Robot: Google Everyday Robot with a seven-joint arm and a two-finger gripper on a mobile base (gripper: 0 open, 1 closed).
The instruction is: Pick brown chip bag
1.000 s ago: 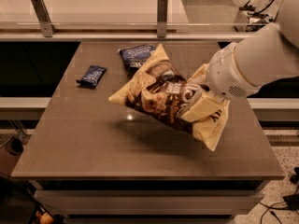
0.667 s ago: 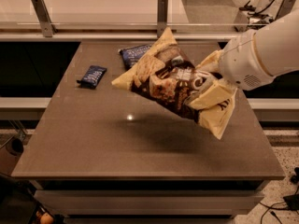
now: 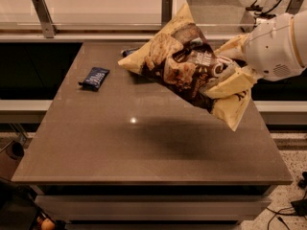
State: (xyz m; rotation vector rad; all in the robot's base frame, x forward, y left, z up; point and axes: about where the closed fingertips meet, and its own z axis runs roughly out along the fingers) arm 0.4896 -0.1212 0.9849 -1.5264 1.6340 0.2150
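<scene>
desk (image 3: 96, 152): grey-brown top, the near edge and both near corners bare of goods; a small glint of light left of centre. shadow (image 3: 192, 140): soft dark patch on the right half of the top, under the lifted bag. brown chip bag (image 3: 187, 66): large, crinkly, dark brown middle with cream-yellow ends; clear of the desk, hanging tilted over the right half, one yellow end low toward the right edge, the other raised toward the far edge. gripper (image 3: 226, 73): over the right edge, on a white arm (image 3: 280, 44), fingers closed on the bag's lower right part. small dark blue bar wrapper (image 3: 94, 77): flat by the left edge, far half. dark blue chip bag (image 3: 127, 52): only a sliver shows behind the brown bag, near the far edge.
</scene>
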